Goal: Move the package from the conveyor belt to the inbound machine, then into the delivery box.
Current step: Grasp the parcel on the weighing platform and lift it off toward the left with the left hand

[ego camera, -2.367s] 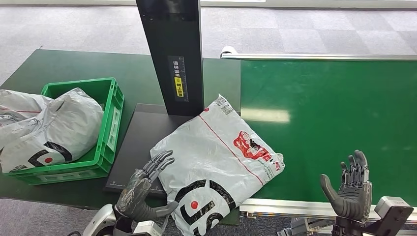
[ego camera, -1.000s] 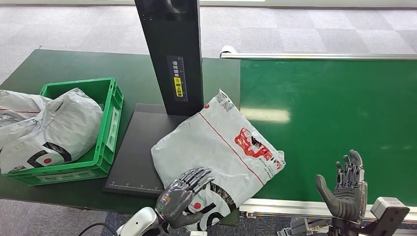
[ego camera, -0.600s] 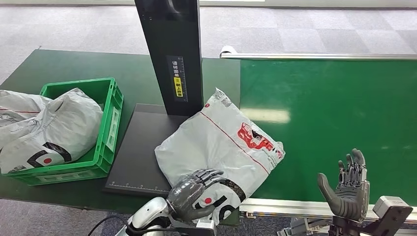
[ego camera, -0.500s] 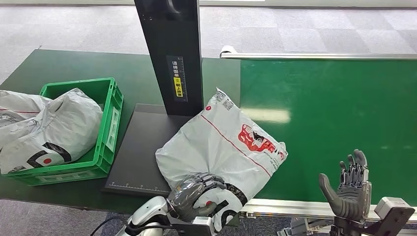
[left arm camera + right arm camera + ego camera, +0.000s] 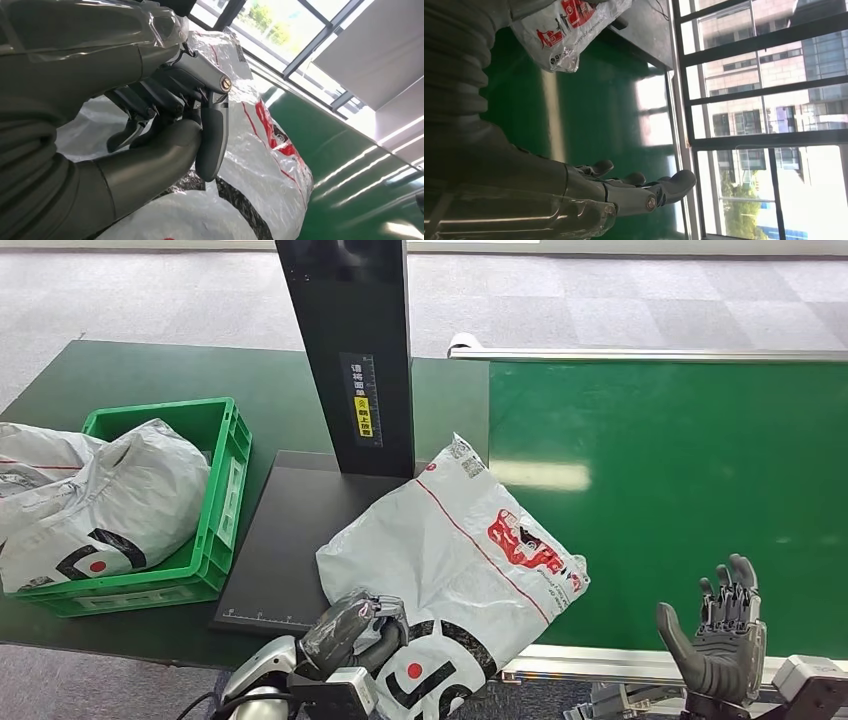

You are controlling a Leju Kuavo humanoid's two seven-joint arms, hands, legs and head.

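One package (image 5: 455, 555) with left hand (image 5: 350, 630) closed over its near left side, holding nothing; right hand (image 5: 722, 635) spread, holding nothing.

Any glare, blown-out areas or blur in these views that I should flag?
Head view: sharp, with a pale glare patch on the conveyor belt. Left wrist view: the left hand fills the near field, slightly soft; streaked reflections on the belt. Right wrist view: windows overexposed, washing out the lower corner; the package stays readable.

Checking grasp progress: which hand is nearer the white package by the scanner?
Left. The left hand is closed but empty over the white package's near left side; the right hand hovers open, apart, over the belt edge.
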